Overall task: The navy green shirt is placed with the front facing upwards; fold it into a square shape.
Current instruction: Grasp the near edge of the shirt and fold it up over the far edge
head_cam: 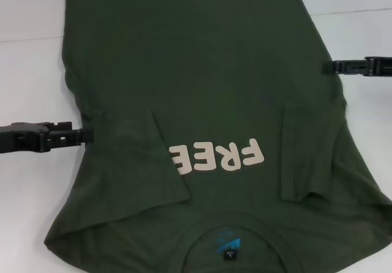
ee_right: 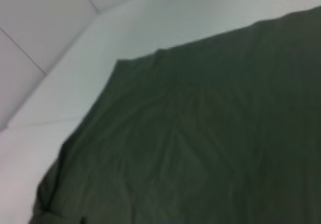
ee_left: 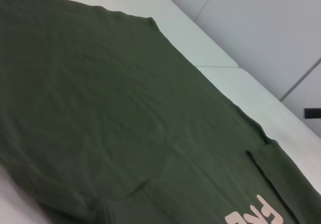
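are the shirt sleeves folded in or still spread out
Folded in: both sleeves lie over the shirt front, flanking the print.

Navy green shirt (head_cam: 202,83) hem cut off by head view far edge; collar and right shoulder cut by near and right edges. Chest print partly hidden under folded-in sleeves, only "FREE" readable. Neck label (head_cam: 229,253) text too small to read. Left gripper (head_cam: 86,136) tip at shirt's left edge, right gripper (head_cam: 327,67) tip at right edge; finger state unclear on both. Arms cut by frame sides. Right wrist view blurred: only cloth and white surface (ee_right: 65,88).
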